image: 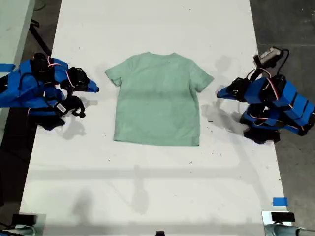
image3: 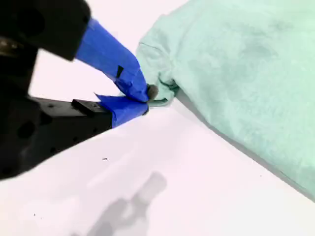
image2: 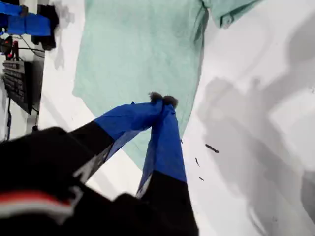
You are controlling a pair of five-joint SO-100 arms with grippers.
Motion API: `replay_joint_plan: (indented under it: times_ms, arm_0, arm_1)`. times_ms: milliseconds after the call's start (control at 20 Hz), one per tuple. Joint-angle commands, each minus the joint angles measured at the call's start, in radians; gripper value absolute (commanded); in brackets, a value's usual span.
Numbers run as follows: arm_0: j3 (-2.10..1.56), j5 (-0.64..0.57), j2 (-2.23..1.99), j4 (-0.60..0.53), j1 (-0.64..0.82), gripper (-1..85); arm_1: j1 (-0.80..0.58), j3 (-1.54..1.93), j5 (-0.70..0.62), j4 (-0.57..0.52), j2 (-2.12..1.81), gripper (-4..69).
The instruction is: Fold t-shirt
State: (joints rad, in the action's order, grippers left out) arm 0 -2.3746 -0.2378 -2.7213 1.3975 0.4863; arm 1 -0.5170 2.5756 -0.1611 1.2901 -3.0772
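Observation:
The pale mint-green t-shirt (image: 157,101) lies spread flat on the white table, neck toward the far edge, both sleeves out. My first gripper (image: 219,92) is shut and empty at the exterior view's right, just off that side's sleeve. In the first wrist view its fingertips meet (image2: 162,100) above the t-shirt (image2: 138,49). My second gripper (image: 96,89) is shut at the exterior view's left, a short gap from the other sleeve. The second wrist view shows its tips (image3: 147,96) right beside the sleeve hem of the t-shirt (image3: 246,73).
The white table (image: 147,182) runs well beyond the shirt toward the near edge. Dark floor borders it on both sides. A blue tape mark (image: 279,201) sits near the exterior view's lower right corner. A keyboard (image2: 17,83) lies beyond the table.

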Motion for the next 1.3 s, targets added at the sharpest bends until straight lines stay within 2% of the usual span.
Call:
replay_joint_plan:
  times_ms: [0, 200, 450, 500, 600, 700, 750, 800, 1000, 1250]
  arm_0:
    - [0.204, -0.101, 0.158, 0.035, 0.103, 0.0]
    - [0.362, -0.202, 0.344, 0.052, 0.249, 0.3]
    - [0.578, -0.336, 0.588, 0.103, 0.419, 1.9]
    - [0.614, -0.35, 0.635, 0.109, 0.443, 5.6]
    - [0.683, -0.382, 0.718, 0.127, 0.468, 16.3]
    - [0.724, -0.416, 0.785, 0.129, 0.471, 25.8]
    - [0.742, -0.431, 0.822, 0.13, 0.471, 28.0]
    - [0.758, -0.442, 0.862, 0.135, 0.471, 30.0]
    - [0.778, -0.471, 0.968, 0.109, 0.465, 32.4]
    - [0.775, -0.477, 1.02, 0.058, 0.466, 32.4]
  arm_1:
    - [-0.075, -0.215, -0.114, -0.009, 0.19, -1.3]
    - [-0.189, -0.488, -0.264, 0.011, 0.494, -1.4]
    - [-0.304, -0.922, -0.426, 0.152, 0.9, -1.1]
    - [-0.318, -1.008, -0.456, 0.19, 0.98, 1.5]
    - [-0.336, -1.154, -0.502, 0.25, 1.115, 17.7]
    - [-0.354, -1.204, -0.546, 0.256, 1.183, 23.7]
    - [-0.371, -1.207, -0.577, 0.256, 1.207, 28.4]
    - [-0.388, -1.207, -0.609, 0.256, 1.235, 29.6]
    - [-0.448, -1.052, -0.704, 0.147, 1.256, 30.4]
    - [-0.497, -0.726, -0.805, -0.132, 1.269, 30.8]
